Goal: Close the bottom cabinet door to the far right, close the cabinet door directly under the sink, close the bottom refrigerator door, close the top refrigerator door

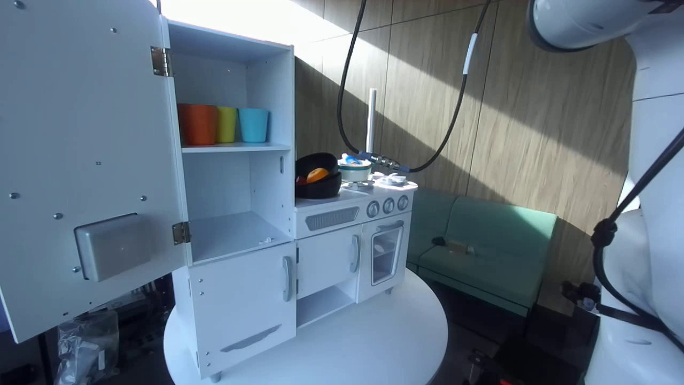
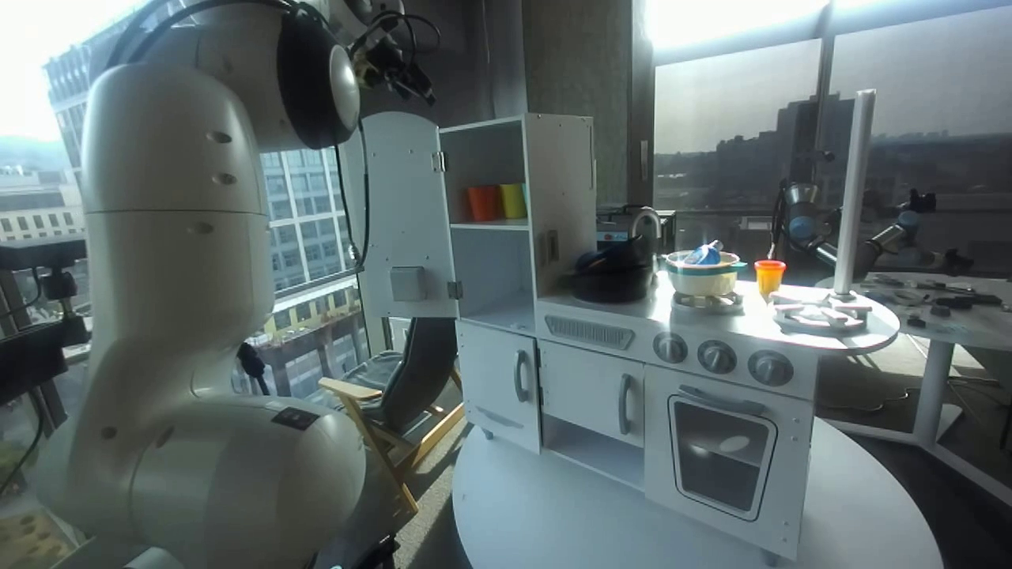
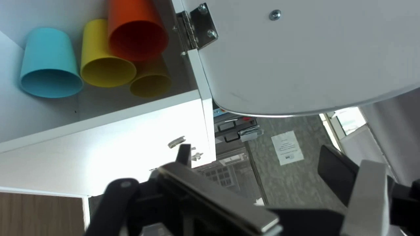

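Tall windows (image 2: pixel 735 134) and a wood-panelled wall (image 1: pixel 419 96) appear behind a round white counter (image 1: pixel 395 347), which carries a white toy kitchen (image 2: pixel 589 332) with a tall refrigerator (image 2: pixel 561 205) at its left end in both exterior views. Three of the task's four doors look shut. Farthest right of the refrigerator, the windowed cabinet door (image 2: pixel 723 450) sits closed. Between that and the refrigerator, the plain cabinet door (image 2: pixel 593 387), presumably the under-sink one, is also closed. At the refrigerator's base, the bottom refrigerator door (image 1: pixel 246 305) looks flush and closed. What remains is the top refrigerator door (image 1: pixel 91 160): it stands swung wide to the refrigerator's left, baring coloured cups (image 1: pixel 254 125) on the shelf (image 1: pixel 235 149) inside. In the wrist view, the claw (image 3: pixel 257 160) is spread wide and holds nothing, near the refrigerator's upper part; it does not appear to touch the open door. Judged from these positions, three steps of four seem done, and the last calls for swinging that top door round against the refrigerator.
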Controlling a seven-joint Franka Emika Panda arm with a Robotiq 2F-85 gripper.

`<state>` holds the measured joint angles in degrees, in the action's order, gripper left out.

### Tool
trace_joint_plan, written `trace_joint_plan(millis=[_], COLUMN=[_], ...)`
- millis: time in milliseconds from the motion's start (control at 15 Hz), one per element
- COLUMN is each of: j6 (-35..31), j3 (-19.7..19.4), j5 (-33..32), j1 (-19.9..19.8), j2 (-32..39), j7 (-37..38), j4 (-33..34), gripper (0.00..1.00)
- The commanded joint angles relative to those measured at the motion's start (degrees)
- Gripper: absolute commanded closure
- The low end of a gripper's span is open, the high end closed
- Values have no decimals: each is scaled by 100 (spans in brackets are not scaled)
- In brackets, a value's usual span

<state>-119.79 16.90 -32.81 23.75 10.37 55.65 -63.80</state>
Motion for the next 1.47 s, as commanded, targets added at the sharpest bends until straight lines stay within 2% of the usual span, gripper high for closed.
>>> trace_joint_plan(millis=[0, 267, 400, 600, 667, 1000, 1200, 1400], j6=[46, 162, 425, 1134, 1374, 2225, 2712, 3562], j3=[-182, -364, -478, -640, -523, -423, -465, -537], j5=[-256, -39, -56, -6, -126, -11, -304, -643], j1=[339, 620, 773, 897, 822, 908, 1094, 1251], j2=[660, 1063, 1141, 1140, 1098, 1062, 1060, 1037], j7=[-39, -253, -492, -907, -976, -1325, -1617, -2088], j4=[871, 1336, 1511, 1771, 1767, 2006, 2130, 2209], gripper=[0, 0, 0, 0, 0, 0, 0, 0])
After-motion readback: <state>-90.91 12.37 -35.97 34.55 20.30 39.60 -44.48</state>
